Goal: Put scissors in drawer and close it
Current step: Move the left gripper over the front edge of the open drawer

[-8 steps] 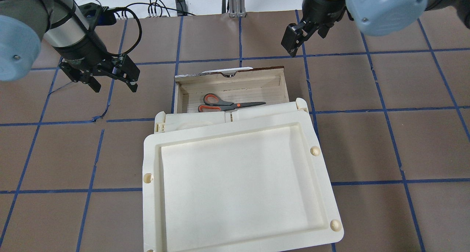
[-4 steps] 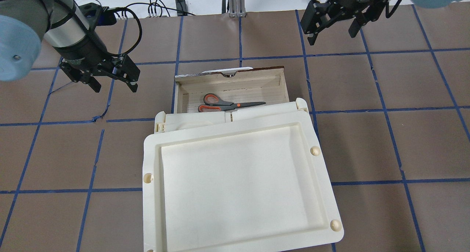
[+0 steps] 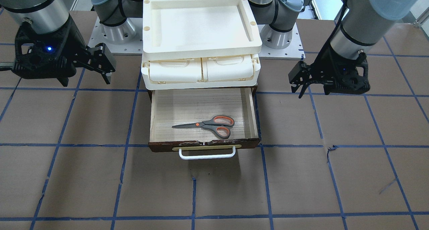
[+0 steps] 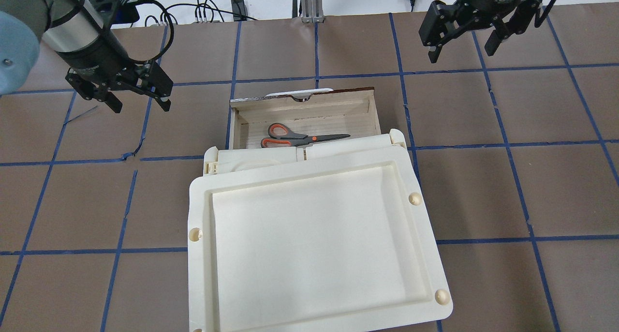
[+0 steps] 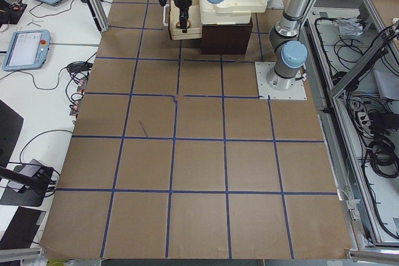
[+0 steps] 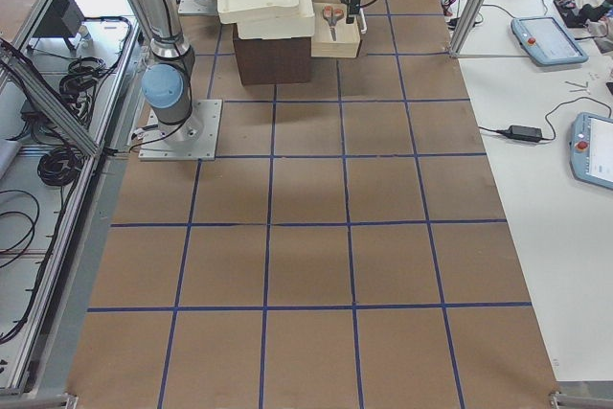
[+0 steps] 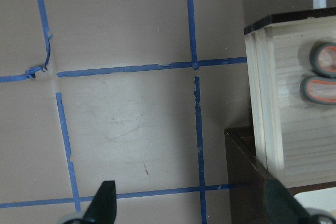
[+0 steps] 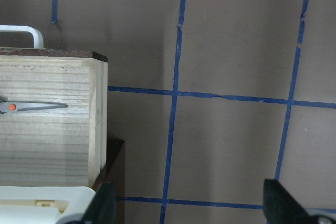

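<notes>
The scissors (image 3: 207,124) (image 4: 300,137) lie flat in the open drawer (image 3: 187,106) (image 4: 304,107), handles toward my left arm's side. The white bar handle (image 3: 206,155) faces away from me. My left gripper (image 4: 141,104) (image 3: 297,92) is open and empty, above the table beside the drawer's left side. My right gripper (image 4: 462,53) (image 3: 85,81) is open and empty, beyond the drawer's far right corner. The left wrist view shows the scissor loops (image 7: 323,74) and drawer wall (image 7: 262,103). The right wrist view shows the blade tip (image 8: 31,106).
A cream plastic tray (image 4: 198,211) sits on top of the cabinet, over two cream compartments (image 3: 174,70). The dark brown cabinet body (image 7: 247,182) stands under the compartments. Cables (image 4: 217,7) and a metal post (image 4: 309,3) lie at the table's far edge.
My right gripper has turned and moved right and away from the drawer. My left gripper has shifted a little left and farther back. The scissors and the drawer have not moved.
</notes>
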### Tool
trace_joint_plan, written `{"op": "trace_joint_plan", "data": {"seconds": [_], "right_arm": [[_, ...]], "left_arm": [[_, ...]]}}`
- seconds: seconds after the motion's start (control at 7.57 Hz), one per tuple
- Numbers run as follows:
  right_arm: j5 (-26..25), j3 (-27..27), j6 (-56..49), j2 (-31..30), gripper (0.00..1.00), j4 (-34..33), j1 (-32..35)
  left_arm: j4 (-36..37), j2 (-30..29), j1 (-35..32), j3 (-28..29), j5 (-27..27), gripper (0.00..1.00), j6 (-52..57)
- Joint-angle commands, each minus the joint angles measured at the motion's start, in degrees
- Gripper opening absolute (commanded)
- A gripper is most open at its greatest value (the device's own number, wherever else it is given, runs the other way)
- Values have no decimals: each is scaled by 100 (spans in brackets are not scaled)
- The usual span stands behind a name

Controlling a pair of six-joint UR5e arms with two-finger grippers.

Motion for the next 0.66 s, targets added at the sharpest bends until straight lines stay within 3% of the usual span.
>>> {"op": "trace_joint_plan", "data": {"seconds": [0.0, 0.13, 0.4, 0.53], "right_arm": [[-75, 139, 327, -55, 100, 98, -7], [239, 62, 600, -56, 100, 72, -16], [190, -114, 603, -29, 100, 81, -24], [207, -54, 577, -81, 100, 81, -25]], "left_arm": [[-90, -620, 82, 960, -25, 100, 14], [-73, -875, 65, 1165, -86, 100, 14], [433, -1350, 38, 1176, -839, 100, -12], [637, -1544, -40, 1185, -843, 100, -12]]}}
